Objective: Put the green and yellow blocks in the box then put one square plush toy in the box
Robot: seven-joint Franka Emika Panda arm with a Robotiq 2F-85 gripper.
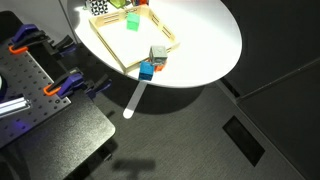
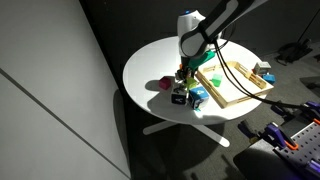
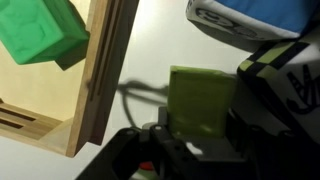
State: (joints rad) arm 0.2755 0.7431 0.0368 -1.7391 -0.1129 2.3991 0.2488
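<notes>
My gripper (image 3: pixel 200 135) is shut on the yellow block (image 3: pixel 200 100), which looks olive in shadow, just outside the box's wooden wall (image 3: pixel 100 80). In an exterior view the gripper (image 2: pixel 185 70) hangs low over the table beside the box (image 2: pixel 240 97). The green block (image 3: pixel 40 30) lies inside the box and shows in both exterior views (image 1: pixel 133 22) (image 2: pixel 215 80). A black-and-white square plush toy (image 3: pixel 290 80) lies right next to the gripper on the table (image 2: pixel 178 97), and one shows at the top edge (image 1: pixel 98 6).
A blue soft toy (image 3: pixel 250 20) (image 2: pixel 198 97) and a red object (image 2: pixel 165 84) lie near the gripper. A grey cube (image 1: pixel 158 55) and a small blue cube (image 1: pixel 147 70) sit by the box's far corner. The round white table's edge (image 1: pixel 215 75) is close.
</notes>
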